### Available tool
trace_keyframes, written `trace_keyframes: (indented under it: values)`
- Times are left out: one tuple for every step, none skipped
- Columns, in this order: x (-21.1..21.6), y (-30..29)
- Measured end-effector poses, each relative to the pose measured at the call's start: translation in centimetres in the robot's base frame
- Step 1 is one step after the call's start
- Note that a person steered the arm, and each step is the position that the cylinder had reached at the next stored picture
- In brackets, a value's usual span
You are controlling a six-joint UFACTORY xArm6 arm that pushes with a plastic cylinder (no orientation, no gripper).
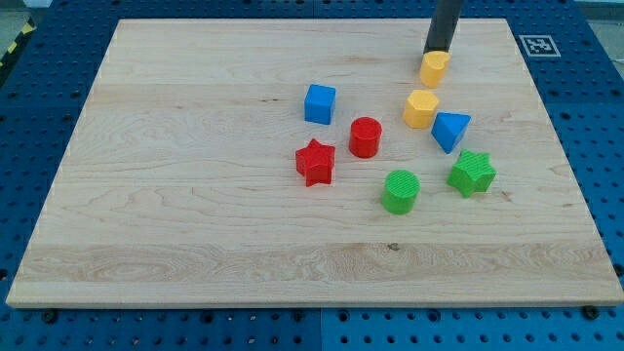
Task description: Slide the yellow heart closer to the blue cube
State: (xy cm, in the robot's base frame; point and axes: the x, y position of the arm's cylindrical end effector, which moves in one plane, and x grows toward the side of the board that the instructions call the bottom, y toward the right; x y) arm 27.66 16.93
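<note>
The yellow heart (pixel 435 68) lies near the view's top right of the wooden board (pixel 195 195). The blue cube (pixel 319 103) sits to its left and a little lower, well apart from it. My tip (pixel 438 52) stands at the heart's upper edge, touching it or very close to it. The dark rod rises from there out of the view's top.
A yellow hexagon (pixel 421 108) lies just below the heart, with a blue triangle (pixel 450 130) at its lower right. A red cylinder (pixel 365 136) and red star (pixel 315 162) lie below the cube. A green cylinder (pixel 400 191) and green star (pixel 472 173) lie lower right.
</note>
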Motion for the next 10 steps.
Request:
trace_keyframes:
  values:
    - [0.1,4.2]
    - [0.7,5.8]
    - [0.7,2.7]
    - [0.9,-0.4]
    - [0.9,-0.1]
    - [3.1,1.4]
    - [3.7,1.2]
    - [3.7,-1.1]
    - [3.7,-4.4]
    - [3.7,-7.4]
